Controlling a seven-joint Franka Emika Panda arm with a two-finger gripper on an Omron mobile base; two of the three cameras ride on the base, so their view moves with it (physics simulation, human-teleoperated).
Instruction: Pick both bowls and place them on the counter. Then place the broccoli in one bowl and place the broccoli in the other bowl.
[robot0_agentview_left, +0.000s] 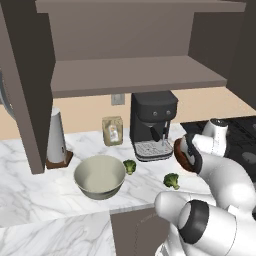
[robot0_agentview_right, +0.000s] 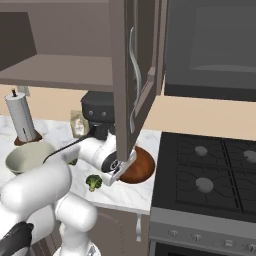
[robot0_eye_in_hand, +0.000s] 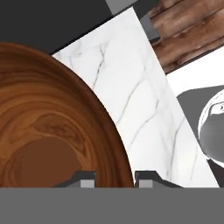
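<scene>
The pincer (robot0_eye_in_hand: 114, 177) is at the rim of the brown bowl (robot0_agentview_right: 137, 167), one fingertip inside and one outside, closed on the rim, with the bowl low over the right part of the marble tabletop (robot0_agentview_left: 30, 175), just left of the stove (robot0_agentview_right: 210, 175). The grey bowl (robot0_agentview_left: 100, 176) sits on the tabletop well to the left, in front of the paper towel holder and coffee bag. One broccoli (robot0_agentview_left: 129, 166) lies just right of the grey bowl and the other broccoli (robot0_agentview_left: 171, 181) lies nearer the front edge, between the bowls.

Glossy red-brown bowl (robot0_eye_in_hand: 48, 131) (wood-like swirls inside); pale cream bowl (robot0_agentview_left: 100, 176); green broccoli (robot0_agentview_left: 171, 181); grey-veined white counter (robot0_agentview_left: 30, 200).
</scene>
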